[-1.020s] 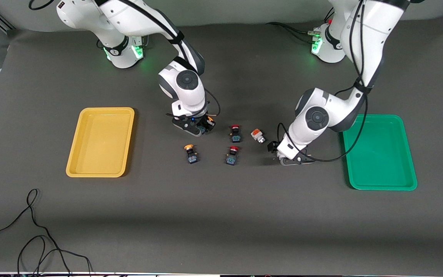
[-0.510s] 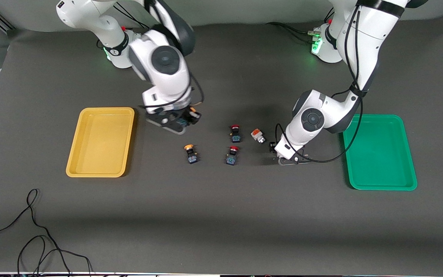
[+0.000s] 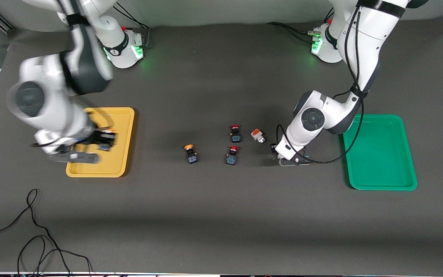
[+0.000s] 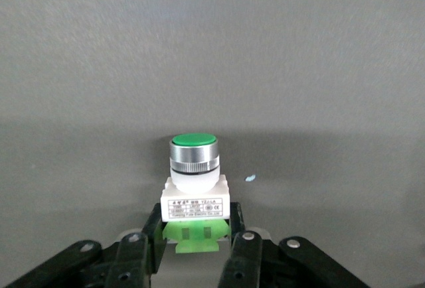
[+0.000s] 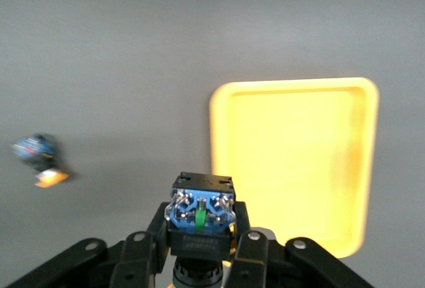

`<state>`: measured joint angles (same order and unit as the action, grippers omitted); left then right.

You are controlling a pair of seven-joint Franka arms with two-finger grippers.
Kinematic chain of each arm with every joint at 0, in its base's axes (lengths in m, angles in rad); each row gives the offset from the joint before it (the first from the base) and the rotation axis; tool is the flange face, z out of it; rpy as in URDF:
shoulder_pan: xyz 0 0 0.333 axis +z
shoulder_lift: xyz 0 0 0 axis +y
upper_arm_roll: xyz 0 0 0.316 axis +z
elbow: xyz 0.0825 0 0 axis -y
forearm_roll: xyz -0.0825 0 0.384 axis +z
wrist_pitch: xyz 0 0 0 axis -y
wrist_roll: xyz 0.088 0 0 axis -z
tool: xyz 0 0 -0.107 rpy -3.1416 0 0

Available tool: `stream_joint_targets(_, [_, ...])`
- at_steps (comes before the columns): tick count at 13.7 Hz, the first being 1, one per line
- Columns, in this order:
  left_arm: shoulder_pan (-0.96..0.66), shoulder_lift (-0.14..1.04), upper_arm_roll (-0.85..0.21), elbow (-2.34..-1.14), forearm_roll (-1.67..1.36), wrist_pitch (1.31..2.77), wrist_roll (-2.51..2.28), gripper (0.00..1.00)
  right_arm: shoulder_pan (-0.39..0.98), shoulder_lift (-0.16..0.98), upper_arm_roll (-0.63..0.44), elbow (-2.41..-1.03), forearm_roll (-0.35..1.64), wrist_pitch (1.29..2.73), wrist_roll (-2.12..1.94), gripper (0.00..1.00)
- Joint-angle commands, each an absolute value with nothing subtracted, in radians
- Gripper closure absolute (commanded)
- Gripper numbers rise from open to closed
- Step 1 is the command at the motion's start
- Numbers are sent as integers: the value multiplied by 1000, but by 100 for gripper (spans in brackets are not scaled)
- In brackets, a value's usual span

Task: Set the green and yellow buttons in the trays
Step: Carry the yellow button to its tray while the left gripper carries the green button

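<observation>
My left gripper [image 4: 194,227] is shut on the green button [image 4: 193,168], gripping its white body and green base low at the table; the cap is green with a silver ring. In the front view that gripper [image 3: 278,151] sits beside the green tray [image 3: 383,161], and the arm's hand hides the button. My right gripper [image 5: 199,229] is shut on a yellow button [image 5: 200,212], whose black-blue body shows, and hangs over the yellow tray [image 3: 123,127] near the held button [image 3: 105,139]. A second yellow button [image 3: 190,153] lies on the table between the trays.
Two red-capped black-blue buttons [image 3: 235,132] [image 3: 232,155] and a small orange-and-grey switch [image 3: 258,135] lie mid-table, close to the left gripper. A black cable [image 3: 33,231] loops near the front edge at the right arm's end.
The right arm has swung from mid-table to over the yellow tray, carrying its button. The left gripper has closed on the green button.
</observation>
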<state>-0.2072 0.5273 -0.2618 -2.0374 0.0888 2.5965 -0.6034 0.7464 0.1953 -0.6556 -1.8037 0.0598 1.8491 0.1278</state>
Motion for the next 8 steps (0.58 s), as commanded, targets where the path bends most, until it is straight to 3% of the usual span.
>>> stream_joint_targets(1, [-213,428,-252,-2039,109,2507,-655,100,765,106,-812,-1977,83,1955,-122,77])
stream_joint_targets(3, [-209,356,-252,-2019,109,2398,-655,100,764,103,-906,-2108,89,2118,-269,77])
stream_joint_targets(5, [-175,281,-252,-1984,109,2237,-632,100,756,127,-933,-2262,161,2343,-363,77])
stream_joint_targets(8, [-72,229,-253,-1835,109,1929,-464,100,749,306,-928,-2321,381,2500,-524,77])
